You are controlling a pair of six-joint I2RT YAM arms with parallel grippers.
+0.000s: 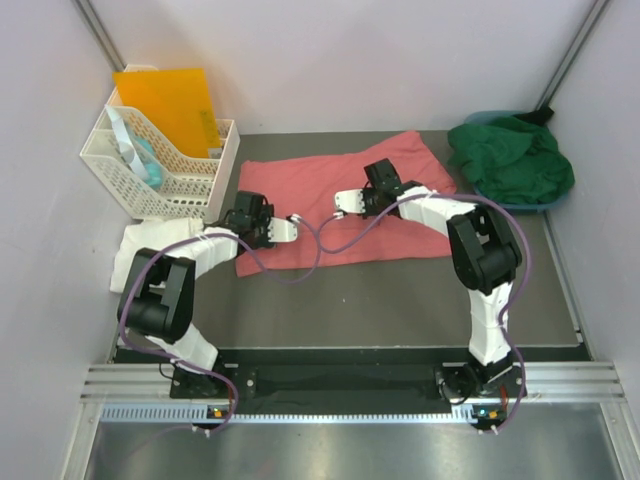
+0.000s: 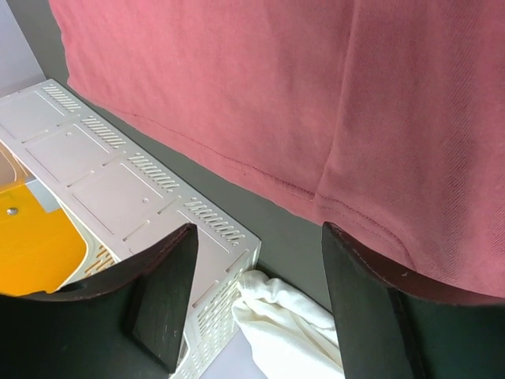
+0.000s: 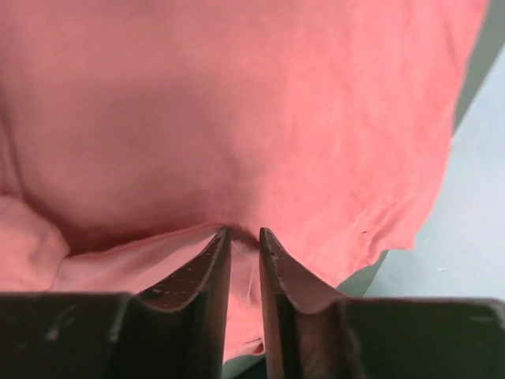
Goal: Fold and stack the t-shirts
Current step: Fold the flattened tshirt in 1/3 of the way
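The salmon-pink t-shirt [image 1: 330, 180] lies spread on the dark table. My right gripper [image 1: 347, 203] rests on its middle, and in the right wrist view its jaws [image 3: 243, 233] are slightly open over the pink cloth [image 3: 237, 103]. My left gripper [image 1: 287, 229] is at the shirt's near-left edge, open and empty [image 2: 259, 233], with the pink hem [image 2: 276, 95] ahead of it. The white t-shirt [image 1: 150, 243] lies crumpled at the left, by the basket [image 2: 284, 324]. The dark green t-shirt [image 1: 515, 160] is bunched at the far right.
A white lattice basket [image 1: 150, 175] holding an orange folder [image 1: 170, 100] stands far left; the left wrist view shows the basket [image 2: 118, 174] and folder [image 2: 39, 253] close by. The green shirt sits in a blue basin [image 1: 485, 116]. White walls enclose the table.
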